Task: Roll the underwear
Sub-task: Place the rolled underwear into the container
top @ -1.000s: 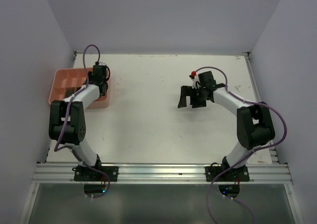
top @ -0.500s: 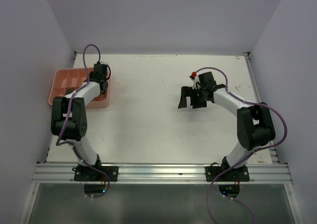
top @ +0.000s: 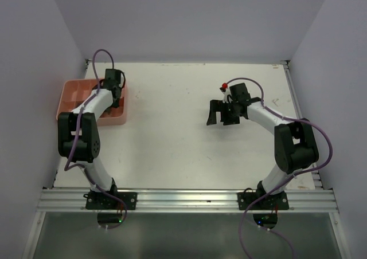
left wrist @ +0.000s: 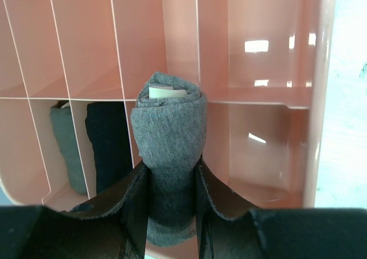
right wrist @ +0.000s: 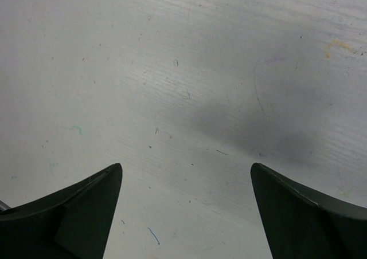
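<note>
Left gripper (left wrist: 170,176): fingers pinching a grey rolled underwear (left wrist: 169,121) at its lower end, roll pointing out over the dividers of the pink tray (left wrist: 258,58); whether it touches them cannot be told. Tray: at the table's far left edge. Near-left compartments: one black roll (left wrist: 107,144) and, left of it, one grey-green roll (left wrist: 66,150), in adjoining slots. Right gripper (right wrist: 184,167): jaws spread wide, holding nothing, over the bare white table (right wrist: 189,70), well apart from the tray.
</note>
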Available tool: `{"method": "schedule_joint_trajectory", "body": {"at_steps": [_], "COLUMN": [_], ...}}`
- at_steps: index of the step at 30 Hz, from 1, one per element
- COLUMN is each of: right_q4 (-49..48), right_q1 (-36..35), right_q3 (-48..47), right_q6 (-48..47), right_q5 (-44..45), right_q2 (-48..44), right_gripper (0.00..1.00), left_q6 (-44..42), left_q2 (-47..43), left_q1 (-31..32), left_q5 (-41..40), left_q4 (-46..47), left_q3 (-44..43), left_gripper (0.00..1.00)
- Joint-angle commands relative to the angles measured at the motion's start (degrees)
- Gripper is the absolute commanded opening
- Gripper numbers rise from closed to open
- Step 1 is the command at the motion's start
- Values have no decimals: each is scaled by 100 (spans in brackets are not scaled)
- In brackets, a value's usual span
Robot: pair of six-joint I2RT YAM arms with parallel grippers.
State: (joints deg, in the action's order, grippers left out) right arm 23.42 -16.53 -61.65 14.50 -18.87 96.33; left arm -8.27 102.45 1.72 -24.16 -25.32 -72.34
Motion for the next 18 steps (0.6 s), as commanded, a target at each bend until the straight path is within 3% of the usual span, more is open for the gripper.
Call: {"method": "schedule_joint_trajectory", "body": {"at_steps": [1,12,18], "right_q4": [-101,-92,-92], "right_q1": [19,19,19], "right_q3": [-172,-119,-128], "right_q6": [70,79,79], "right_q5": [86,103,103], "right_q2": [-36,-71,-53], "right_gripper": [99,99,99], "left_q6": [238,335,221], "left_q2": [-15,292,626], "left_q1": [-40,-171,-637], "left_q5": [395,850,1395], "left_q4": [-745,-975,-940], "left_q3": [-263,-228,-290], "left_gripper": [0,0,0]}}
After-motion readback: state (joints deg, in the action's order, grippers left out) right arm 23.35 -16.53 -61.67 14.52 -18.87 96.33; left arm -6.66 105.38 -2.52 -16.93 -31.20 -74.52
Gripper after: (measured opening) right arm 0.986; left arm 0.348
